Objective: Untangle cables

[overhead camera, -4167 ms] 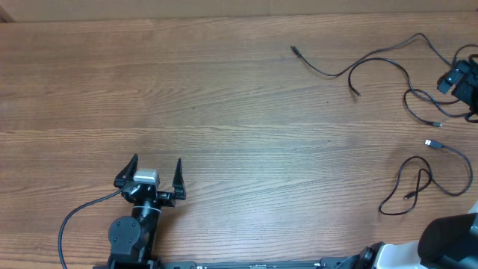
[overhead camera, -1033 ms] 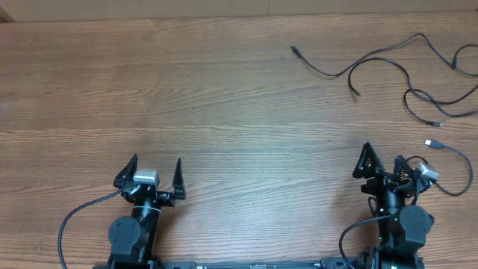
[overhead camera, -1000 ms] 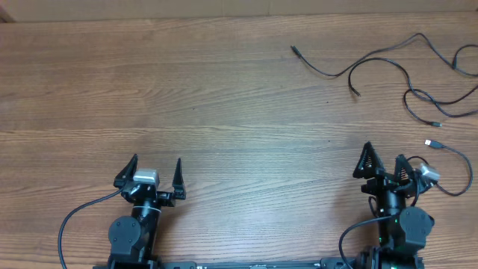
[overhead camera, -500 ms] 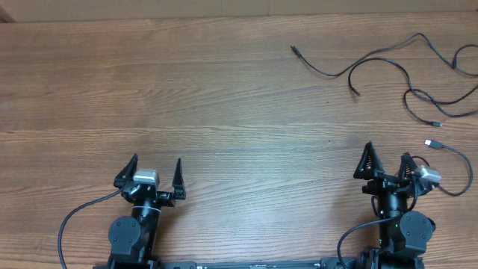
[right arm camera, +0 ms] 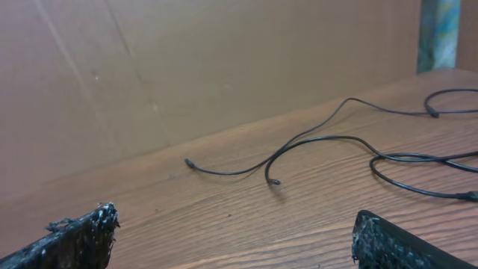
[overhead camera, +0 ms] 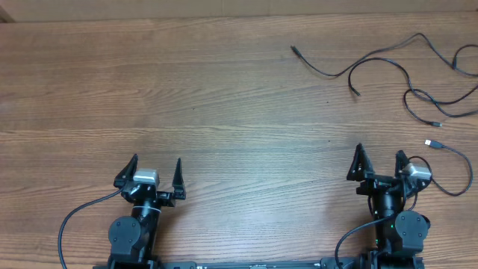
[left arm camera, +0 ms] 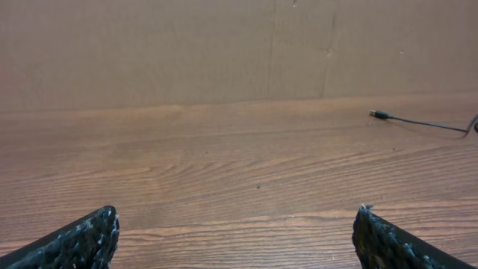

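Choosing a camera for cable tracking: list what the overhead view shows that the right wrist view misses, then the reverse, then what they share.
Only overhead: the left claw, open, and the silvery-plug cable lying just right of the right claw. Only right wrist: a blue-green strip in the top-right corner. Both: the wooden table, the right claw, open, and the thin black cables with their loose plug ends spread apart.

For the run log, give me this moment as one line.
left gripper: open, empty | right gripper: open, empty | cables: spread loose at far right, none held
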### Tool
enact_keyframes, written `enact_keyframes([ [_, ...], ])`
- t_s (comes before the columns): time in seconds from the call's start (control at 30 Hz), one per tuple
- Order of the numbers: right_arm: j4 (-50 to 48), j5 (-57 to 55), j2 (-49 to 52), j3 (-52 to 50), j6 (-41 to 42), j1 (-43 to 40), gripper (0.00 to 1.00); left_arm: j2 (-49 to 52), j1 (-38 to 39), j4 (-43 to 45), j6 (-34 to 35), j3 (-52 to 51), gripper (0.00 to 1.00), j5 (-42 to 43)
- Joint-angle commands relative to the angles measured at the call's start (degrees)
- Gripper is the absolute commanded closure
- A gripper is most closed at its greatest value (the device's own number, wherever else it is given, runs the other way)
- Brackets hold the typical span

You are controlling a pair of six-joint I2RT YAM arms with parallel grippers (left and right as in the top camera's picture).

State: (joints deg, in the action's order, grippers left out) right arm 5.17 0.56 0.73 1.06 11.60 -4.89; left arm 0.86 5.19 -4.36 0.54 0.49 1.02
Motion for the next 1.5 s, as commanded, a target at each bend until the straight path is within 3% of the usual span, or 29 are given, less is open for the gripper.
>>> enact_keyframes([
  [0.0,-0.3,-0.9,-0.6,-0.6,-2.8,1.6,0.00,-0.7,-0.5,-0.1,0.8,-0.2,0.00,-0.3],
  [0.77,-0.3,-1.3,-0.6,-0.6,-4.2,8.2,0.00,-0.7,-0.5,-0.1,0.8,-0.2,0.00,-0.3],
  [0.97,-0.6,-5.0,-0.6,-0.6,-0.7,10.3,0.00,-0.7,-0.5,-0.1,0.8,-0.2,0.00,-0.3],
  [1.47,-0.7,-4.8,-0.6,-0.6,0.0,10.4,0.00,-0.7,-0.5,-0.1,0.8,-0.2,0.01,-0.3],
])
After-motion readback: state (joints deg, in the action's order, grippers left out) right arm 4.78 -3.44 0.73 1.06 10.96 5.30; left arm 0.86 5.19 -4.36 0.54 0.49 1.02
